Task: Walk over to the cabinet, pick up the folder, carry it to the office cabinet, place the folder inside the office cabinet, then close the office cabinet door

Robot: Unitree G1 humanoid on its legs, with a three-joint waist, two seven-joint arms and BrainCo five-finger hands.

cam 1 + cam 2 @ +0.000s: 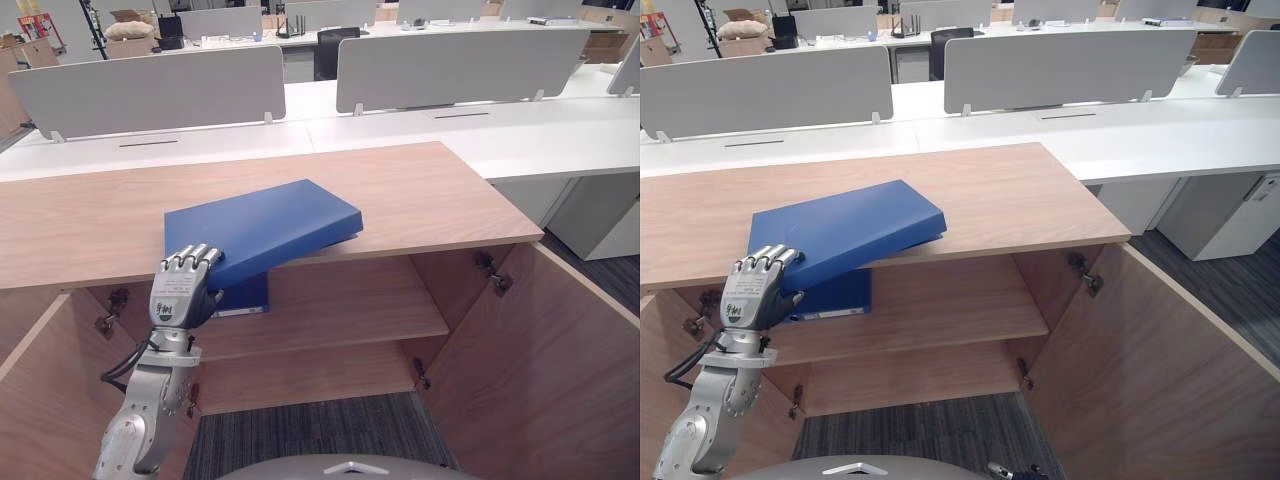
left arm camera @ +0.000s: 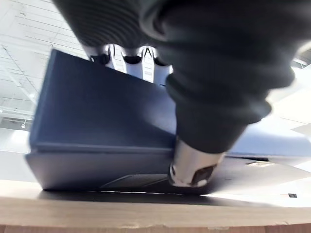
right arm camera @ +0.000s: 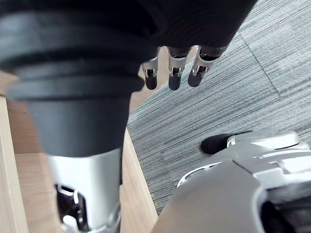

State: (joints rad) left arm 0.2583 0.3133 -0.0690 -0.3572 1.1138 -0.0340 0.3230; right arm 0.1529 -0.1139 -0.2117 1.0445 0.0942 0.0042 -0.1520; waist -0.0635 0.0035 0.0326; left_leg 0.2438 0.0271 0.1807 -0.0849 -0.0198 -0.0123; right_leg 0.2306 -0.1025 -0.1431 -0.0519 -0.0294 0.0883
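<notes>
left hand pinches smooth flat blue folder on woodgrain cabinet top.

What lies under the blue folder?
The cabinet top is under the blue folder, whose front corner overhangs the edge, held by the left hand. Below the overhang something blue shows; the wood beneath the folder is covered.

We see a long white tabletop running across the view. Two grey panels stand upright along its far edge, with a gap between them. Behind that gap we make out a black chair. A black router sits on a further tabletop. At far left, a pale sack lies before a cardboard box. Grey striped carpet covers the floor, and a white pedestal stands under the near tabletop's right end.
</notes>
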